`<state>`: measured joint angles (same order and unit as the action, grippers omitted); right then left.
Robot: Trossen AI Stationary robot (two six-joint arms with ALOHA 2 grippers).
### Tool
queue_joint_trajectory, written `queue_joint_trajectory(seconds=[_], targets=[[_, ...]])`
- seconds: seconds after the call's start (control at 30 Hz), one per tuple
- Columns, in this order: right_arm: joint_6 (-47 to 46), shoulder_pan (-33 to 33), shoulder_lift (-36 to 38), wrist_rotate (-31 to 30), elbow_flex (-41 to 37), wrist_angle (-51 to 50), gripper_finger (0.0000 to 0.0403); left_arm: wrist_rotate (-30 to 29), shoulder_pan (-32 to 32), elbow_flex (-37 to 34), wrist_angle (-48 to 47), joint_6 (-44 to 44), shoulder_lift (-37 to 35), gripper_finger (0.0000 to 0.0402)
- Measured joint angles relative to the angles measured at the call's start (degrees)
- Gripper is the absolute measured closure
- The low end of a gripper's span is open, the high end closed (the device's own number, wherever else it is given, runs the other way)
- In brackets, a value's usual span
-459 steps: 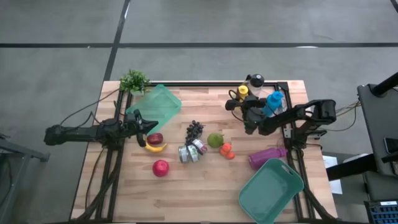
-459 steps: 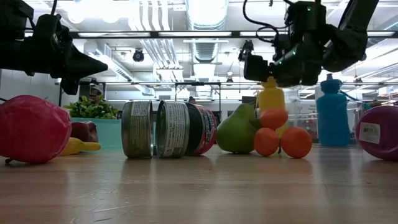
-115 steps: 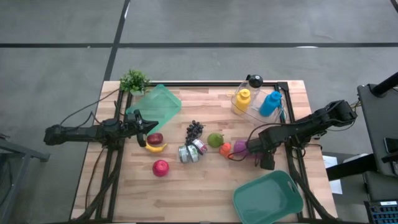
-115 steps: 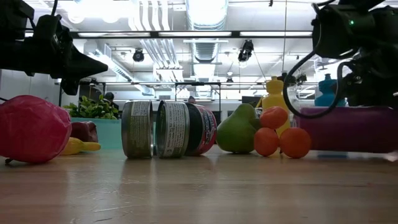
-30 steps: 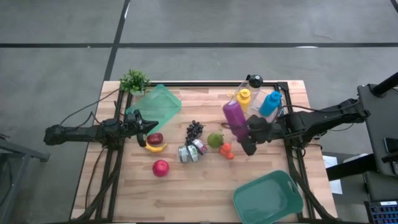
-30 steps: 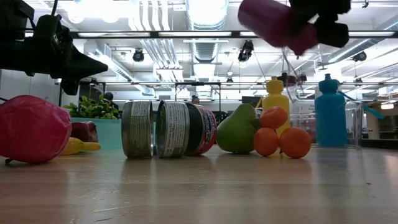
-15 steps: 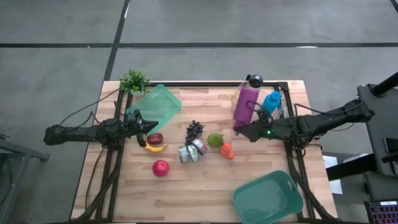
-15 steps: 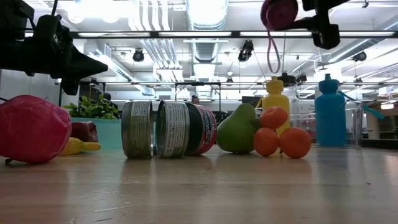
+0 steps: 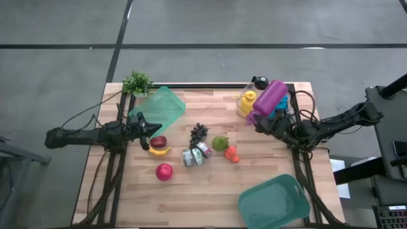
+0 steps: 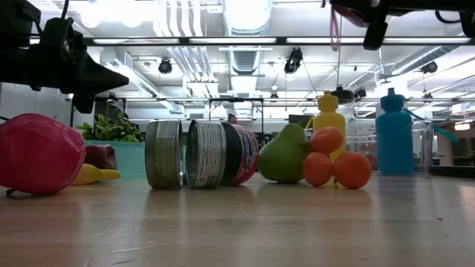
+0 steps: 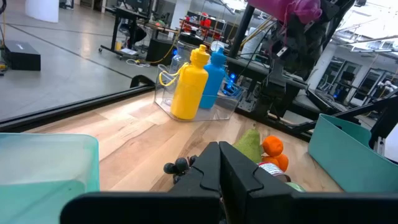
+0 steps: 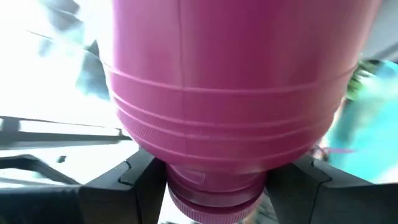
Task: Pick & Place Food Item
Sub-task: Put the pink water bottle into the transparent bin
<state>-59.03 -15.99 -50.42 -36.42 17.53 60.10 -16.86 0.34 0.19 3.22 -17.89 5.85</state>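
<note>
A purple bottle (image 9: 271,97) hangs in the air over a clear bin (image 11: 186,115) at the table's far right. That bin holds a yellow bottle (image 9: 248,102) and a blue bottle (image 10: 393,137). My right gripper (image 9: 262,119) holds the purple bottle, which fills the right wrist view (image 12: 236,81). My left gripper (image 9: 151,129) rests shut at the table's left, beside a dark red apple (image 9: 158,141) and a banana (image 9: 159,151), touching nothing. My right gripper pinches the purple bottle at its narrow neck (image 12: 214,186), just above the cap, with one finger (image 12: 140,177) on each side. The fingers come from the near right, slanting upward. The bottle is lifted clear and tilted, its bottom pointing up and away from the gripper.
Mid-table lie grapes (image 9: 200,132), a pear (image 9: 220,142), oranges (image 9: 231,153), cans (image 9: 196,154) and a red apple (image 9: 165,171). A teal bin (image 9: 273,202) stands at the near right, another teal bin (image 9: 162,108) and a plant (image 9: 137,83) at the far left.
My right gripper has carried the purple bottle from beside the oranges toward the table's far right, over the clear bin. The wrist has rolled and tipped upward, so the bottle has swung round and now slants with its bottom toward the far right.
</note>
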Motion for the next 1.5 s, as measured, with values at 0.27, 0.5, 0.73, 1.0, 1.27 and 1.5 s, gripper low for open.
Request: queue_joint_trajectory(seconds=[0.27, 0.5, 0.73, 1.0, 1.27, 1.5], targets=[[0.55, -0.02, -5.19, -2.46, -3.93, 18.1, 0.0187, 0.01, -0.01, 0.0, 0.0, 0.0, 0.0, 0.04], [-17.63, -0.31, -5.93, -6.82, -5.28, 14.08, 0.0187, -0.01, -0.01, 0.02, 0.0, 0.0, 0.0, 0.04], [-32.2, -1.42, -5.91, -7.28, -4.23, 9.07, 0.0187, -0.01, 0.02, -0.01, 0.01, 0.0, 0.0, 0.04], [-38.64, -2.7, -5.26, -13.15, -3.83, 8.69, 0.0187, -0.01, 0.01, 0.01, 0.0, 0.0, 0.0, 0.04], [-46.3, -5.1, -5.31, -23.11, -4.05, 7.4, 0.0187, 0.02, 0.0, 0.0, 0.0, 0.0, 0.0, 0.04], [-50.21, -5.13, -5.28, -30.32, -3.9, 7.53, 0.0187, 0.0, 0.01, 0.01, 0.0, 0.0, 0.0, 0.04]])
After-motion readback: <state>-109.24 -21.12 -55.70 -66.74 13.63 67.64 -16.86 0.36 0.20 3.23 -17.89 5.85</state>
